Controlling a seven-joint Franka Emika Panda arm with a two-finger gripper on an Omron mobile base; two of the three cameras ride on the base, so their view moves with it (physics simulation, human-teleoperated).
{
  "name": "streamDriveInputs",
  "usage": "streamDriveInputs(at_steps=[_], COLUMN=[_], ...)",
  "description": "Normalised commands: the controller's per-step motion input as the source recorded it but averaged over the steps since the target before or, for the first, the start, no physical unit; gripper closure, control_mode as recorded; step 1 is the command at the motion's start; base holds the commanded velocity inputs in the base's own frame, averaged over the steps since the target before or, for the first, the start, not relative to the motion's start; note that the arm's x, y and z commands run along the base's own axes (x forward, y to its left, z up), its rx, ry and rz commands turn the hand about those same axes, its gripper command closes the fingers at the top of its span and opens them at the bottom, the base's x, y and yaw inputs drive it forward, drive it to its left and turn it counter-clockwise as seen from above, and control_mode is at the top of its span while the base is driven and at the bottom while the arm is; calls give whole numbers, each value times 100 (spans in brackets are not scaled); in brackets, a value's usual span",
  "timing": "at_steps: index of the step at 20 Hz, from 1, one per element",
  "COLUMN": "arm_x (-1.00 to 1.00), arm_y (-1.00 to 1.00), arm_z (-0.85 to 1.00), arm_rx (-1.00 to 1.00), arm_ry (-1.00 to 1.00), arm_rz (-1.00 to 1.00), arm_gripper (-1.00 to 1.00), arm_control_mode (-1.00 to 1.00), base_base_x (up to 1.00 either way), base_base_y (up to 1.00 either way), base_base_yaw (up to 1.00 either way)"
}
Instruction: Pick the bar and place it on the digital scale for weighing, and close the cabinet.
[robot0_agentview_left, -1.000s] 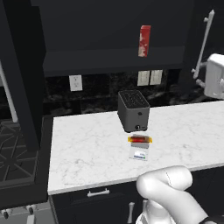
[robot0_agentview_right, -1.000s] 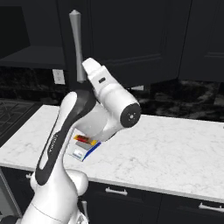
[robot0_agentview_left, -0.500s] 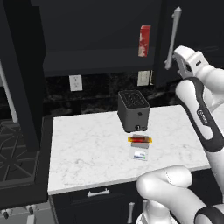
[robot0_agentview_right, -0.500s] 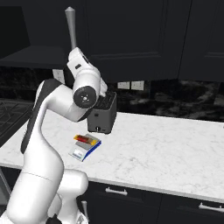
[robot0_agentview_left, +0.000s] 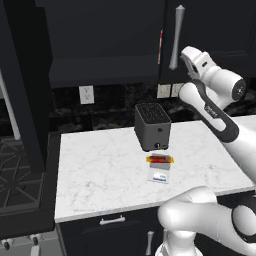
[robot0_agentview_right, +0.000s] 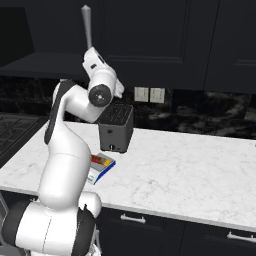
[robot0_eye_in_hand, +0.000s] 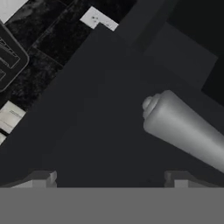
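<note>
Left base view: a white marbled worktop (robot0_agentview_left: 100, 170) stands over black drawers (robot0_agentview_left: 112, 227) with short silver handles, against a dark speckled backsplash that carries three wall outlets (robot0_agentview_left: 86, 94). To the left lies a black stove (robot0_agentview_left: 17, 175). One black toaster (robot0_agentview_left: 153, 127) stands near the back of the worktop. Just in front of it lies one digital scale (robot0_agentview_left: 159, 173), and the one bar (robot0_agentview_left: 159, 159) lies across its far end, touching it. Above hangs the cabinet (robot0_agentview_left: 210, 35); its right door with a long silver handle (robot0_agentview_left: 176, 37) is nearly shut, and a red-and-white box (robot0_agentview_left: 161, 46) shows through the narrow gap beside it. The arm reaches up, with the end effector (robot0_agentview_left: 187, 54) just beside the handle's lower part.

Right base view: the same worktop (robot0_agentview_right: 190, 165), toaster (robot0_agentview_right: 116, 128), scale (robot0_agentview_right: 100, 170) and bar (robot0_agentview_right: 101, 160), with two outlets (robot0_agentview_right: 150, 94) in sight. The end effector (robot0_agentview_right: 91, 54) sits right under the handle (robot0_agentview_right: 87, 27).

Hand view: the two finger tips (robot0_eye_in_hand: 41, 178) stand wide apart, holding nothing, against the dark door panel (robot0_eye_in_hand: 100, 113). The handle's rounded end (robot0_eye_in_hand: 183, 127) lies close ahead of them, towards the right finger tip.
</note>
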Motion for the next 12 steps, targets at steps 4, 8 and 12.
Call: streamDriveInputs(at_steps=[4,8,12], arm_x=[75,100,33], arm_y=[0,0,2], arm_z=[0,-17,-11], arm_rx=[0,0,0], arm_ry=[0,1,-14], arm_rz=[0,0,0], arm_gripper=[-100,-100,-100], arm_control_mode=[-100,-100,-100], base_base_x=[0,0,0], base_base_y=[0,0,0], base_base_yaw=[0,0,0])
